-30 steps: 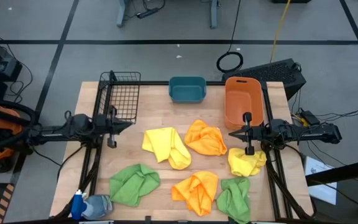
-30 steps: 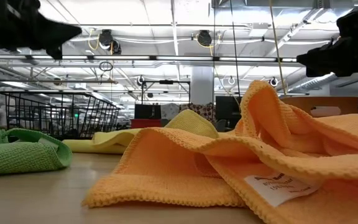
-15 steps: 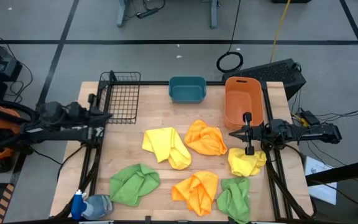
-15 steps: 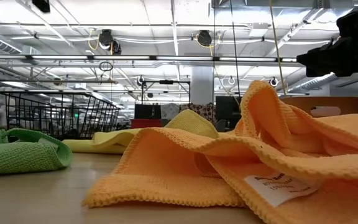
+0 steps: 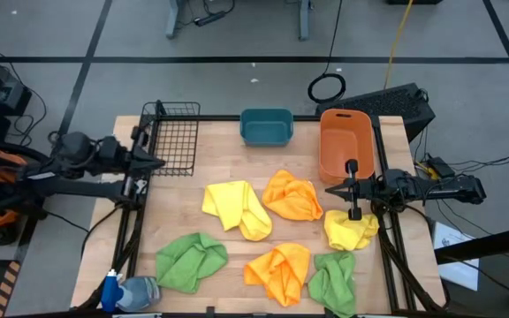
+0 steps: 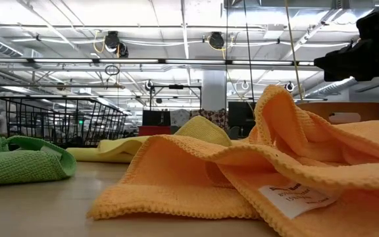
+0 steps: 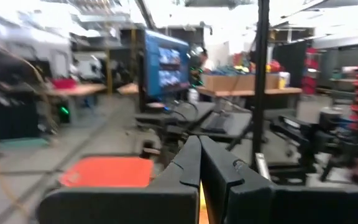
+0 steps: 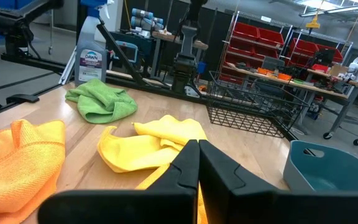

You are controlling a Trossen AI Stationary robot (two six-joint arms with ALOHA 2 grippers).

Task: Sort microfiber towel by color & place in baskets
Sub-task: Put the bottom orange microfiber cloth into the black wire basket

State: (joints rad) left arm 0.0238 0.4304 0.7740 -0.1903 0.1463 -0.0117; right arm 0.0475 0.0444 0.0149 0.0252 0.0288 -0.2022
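Just beneath the right gripper (image 5: 330,189), whose fingers are pinched together on nothing, a yellow towel (image 5: 350,230) lies at the table's right edge, nearer this arm than the left gripper (image 5: 159,162), likewise closed and empty beside the black wire basket (image 5: 171,137). Other towels lie scattered over the wooden table (image 5: 219,159); the teal tub (image 5: 266,127) and orange bin (image 5: 345,143) stand along the far edge. Workshop benches and racks fill the room beyond.
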